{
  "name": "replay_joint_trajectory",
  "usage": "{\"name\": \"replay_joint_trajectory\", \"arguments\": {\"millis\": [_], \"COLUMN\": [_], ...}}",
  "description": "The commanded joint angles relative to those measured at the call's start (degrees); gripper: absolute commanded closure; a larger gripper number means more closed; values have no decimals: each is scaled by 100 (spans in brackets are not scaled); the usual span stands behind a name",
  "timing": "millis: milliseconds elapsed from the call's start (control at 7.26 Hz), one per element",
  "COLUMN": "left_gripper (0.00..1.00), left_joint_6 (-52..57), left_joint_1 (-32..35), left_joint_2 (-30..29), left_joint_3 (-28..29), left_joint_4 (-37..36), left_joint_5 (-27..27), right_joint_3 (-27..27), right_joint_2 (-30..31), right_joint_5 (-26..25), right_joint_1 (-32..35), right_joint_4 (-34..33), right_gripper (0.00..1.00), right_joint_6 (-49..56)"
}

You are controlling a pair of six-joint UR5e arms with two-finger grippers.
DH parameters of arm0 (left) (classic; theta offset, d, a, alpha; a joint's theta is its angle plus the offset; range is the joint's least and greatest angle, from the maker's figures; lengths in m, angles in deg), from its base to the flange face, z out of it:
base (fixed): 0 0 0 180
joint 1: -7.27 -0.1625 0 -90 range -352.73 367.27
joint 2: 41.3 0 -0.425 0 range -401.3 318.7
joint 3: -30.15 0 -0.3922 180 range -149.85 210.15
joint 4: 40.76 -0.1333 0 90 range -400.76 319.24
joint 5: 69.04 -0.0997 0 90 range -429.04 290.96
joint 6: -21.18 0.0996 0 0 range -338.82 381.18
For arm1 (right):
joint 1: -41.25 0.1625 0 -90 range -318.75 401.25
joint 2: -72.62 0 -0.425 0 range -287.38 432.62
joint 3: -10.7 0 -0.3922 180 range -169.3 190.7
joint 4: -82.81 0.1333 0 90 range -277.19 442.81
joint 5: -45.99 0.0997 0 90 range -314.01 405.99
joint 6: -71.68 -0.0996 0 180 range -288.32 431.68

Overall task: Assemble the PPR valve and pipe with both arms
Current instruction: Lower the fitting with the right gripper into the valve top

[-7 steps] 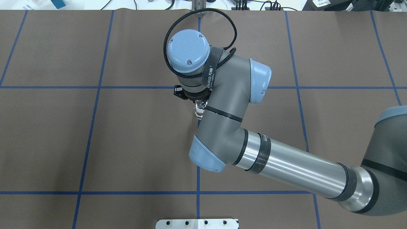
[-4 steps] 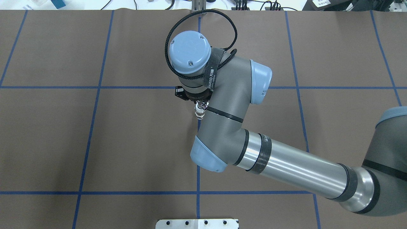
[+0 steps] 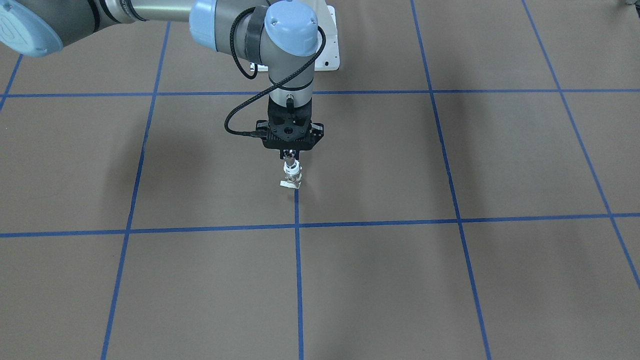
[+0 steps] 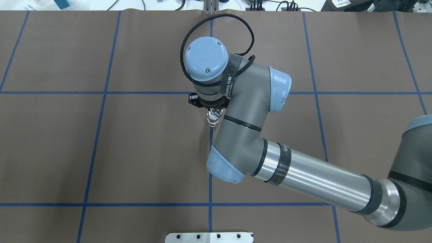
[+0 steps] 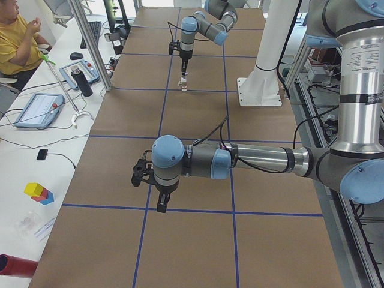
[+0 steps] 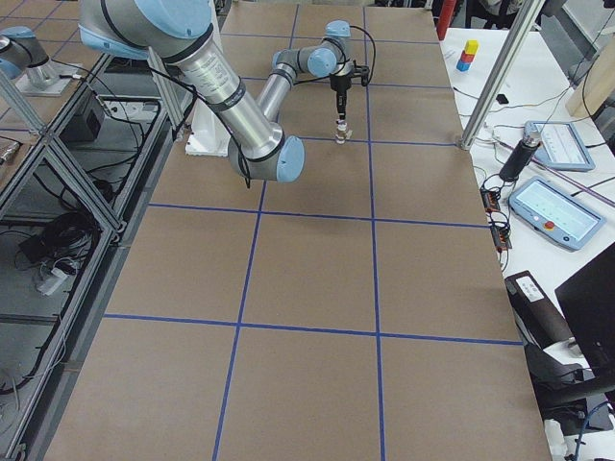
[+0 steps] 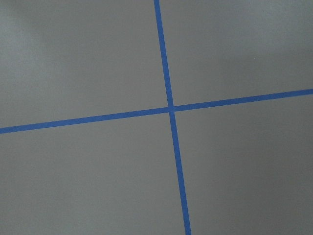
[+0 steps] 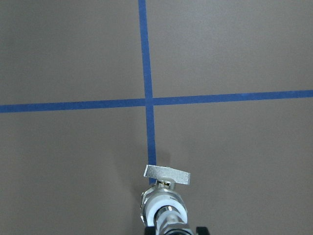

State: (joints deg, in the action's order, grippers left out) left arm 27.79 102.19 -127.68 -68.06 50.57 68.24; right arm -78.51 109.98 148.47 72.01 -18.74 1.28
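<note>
Valve (image 8: 164,208) is being held upright near the tape cross (image 8: 147,102), on the robot's side of it. Its flat tab (image 8: 166,172) is lowermost, over the end of the tape line (image 8: 151,137) running from that cross. Whether the tab is resting on the table (image 3: 450,280) cannot be told. The stack is being clamped from above by the right gripper (image 3: 290,157), whose fingers seem to be closed on the metal pipe (image 8: 169,226) seated in the white collar. The left gripper (image 5: 161,207) is being hung well apart from the cross, toward the robot's left end of the table, and whether it is spread or closed cannot be told. The valve is therefore being steadied by one arm alone. If the pipe is being pressed down off-axis, it could be jammed crooked in the collar, or the tab could be skidded sideways away from the cross and the valve tipped. If the stack is being lifted on a loose joint, the valve could be dropped.
</note>
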Motion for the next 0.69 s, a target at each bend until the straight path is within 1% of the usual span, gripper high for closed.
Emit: {"name": "replay_joint_trajectory", "arguments": {"millis": [0,138,413,551], "left_gripper": [0,0,0,0], "left_joint_6": [-1,-1,-1,-1], "left_joint_1": [-9,-9,-9,-9], "left_joint_2": [-11,-11,7,16], "left_joint_3": [4,4,4,4], "left_joint_4": [-1,-1,-1,-1], "left_joint_5": [0,0,0,0], "right_joint_3": [18,70,97,97], "right_joint_2": [26,26,35,35], "right_joint_5": [0,0,-9,-70], "right_joint_1": [-17,-26,-52,-70], "right_joint_4": [143,196,197,197], "right_gripper": [100,76,44,20], "right_joint_6": [0,0,0,0]}}
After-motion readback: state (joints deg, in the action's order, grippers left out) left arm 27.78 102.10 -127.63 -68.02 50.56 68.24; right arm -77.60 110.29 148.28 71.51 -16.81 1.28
